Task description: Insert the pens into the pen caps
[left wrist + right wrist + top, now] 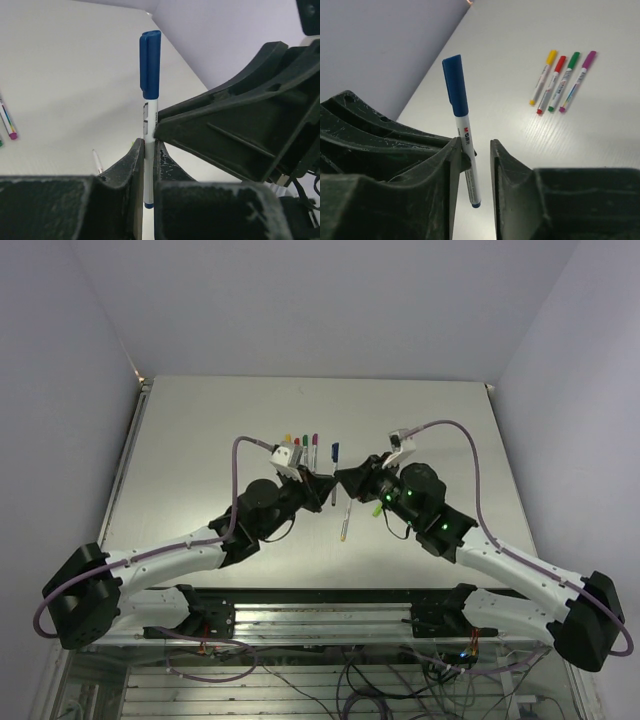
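Observation:
A blue-capped pen (149, 117) stands upright between my two grippers, its blue cap (150, 65) on top; it also shows in the top view (334, 455). My left gripper (148, 147) is shut on its white barrel. My right gripper (472, 150) is open around the same pen (465, 130), which rests by its left finger with a gap to the other. Both grippers meet above the table's middle, the left (326, 484) and the right (346, 481). One uncapped pen (345, 523) lies on the table just in front of them.
Yellow (543, 77), red (551, 85), green (564, 81) and magenta (576, 81) capped pens lie side by side behind the left gripper, also in the top view (302, 446). A small light green bit (377, 509) lies by the right wrist.

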Robot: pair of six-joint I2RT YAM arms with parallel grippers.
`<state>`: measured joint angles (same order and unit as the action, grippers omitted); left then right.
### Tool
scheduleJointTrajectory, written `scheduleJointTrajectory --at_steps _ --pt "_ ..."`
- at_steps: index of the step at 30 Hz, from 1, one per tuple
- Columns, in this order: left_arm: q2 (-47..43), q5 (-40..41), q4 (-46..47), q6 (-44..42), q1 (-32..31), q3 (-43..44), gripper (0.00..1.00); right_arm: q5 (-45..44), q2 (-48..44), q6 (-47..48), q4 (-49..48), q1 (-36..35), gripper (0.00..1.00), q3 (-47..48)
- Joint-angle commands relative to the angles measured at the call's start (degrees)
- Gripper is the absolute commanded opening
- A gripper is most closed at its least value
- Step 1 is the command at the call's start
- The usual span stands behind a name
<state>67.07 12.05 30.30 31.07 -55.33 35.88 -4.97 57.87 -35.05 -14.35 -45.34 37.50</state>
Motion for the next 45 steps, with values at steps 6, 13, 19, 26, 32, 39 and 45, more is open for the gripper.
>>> scheduleJointTrajectory --at_steps 6,13,19,26,32,39,45 --pt "1.13 4.21 -2.29 7.40 0.81 -2.17 0.07 -13.12 -5.22 5.70 7.98 -0.57 0.41 9.21" --pt "8.73 9.88 -10.07 4.41 2.24 6.47 0.07 -22.39 -12.41 4.71 18.08 -0.62 0.42 7.77" --pt "22.51 4.71 -18.36 2.87 8.24 19.89 0.07 -27.61 -17.38 -0.15 26.92 -0.58 0.42 5.18" --pt "39.20 2.07 -28.65 0.48 12.95 36.25 0.07 -28.85 -21.47 -2.83 30.65 -0.59 0.41 3.53" --pt "49.21 0.28 -32.95 -0.79 15.83 45.73 0.07 -29.01 -21.07 -3.22 32.63 -0.61 0.41 3.28" --pt "56.18 -1.87 -35.23 -0.76 18.08 51.55 0.07 -28.19 -20.65 -3.53 31.93 -0.62 0.41 2.23" --pt "60.08 -2.65 -36.14 -1.50 19.26 56.03 0.07 -28.29 -20.11 -2.81 31.61 -0.61 0.41 2.23"
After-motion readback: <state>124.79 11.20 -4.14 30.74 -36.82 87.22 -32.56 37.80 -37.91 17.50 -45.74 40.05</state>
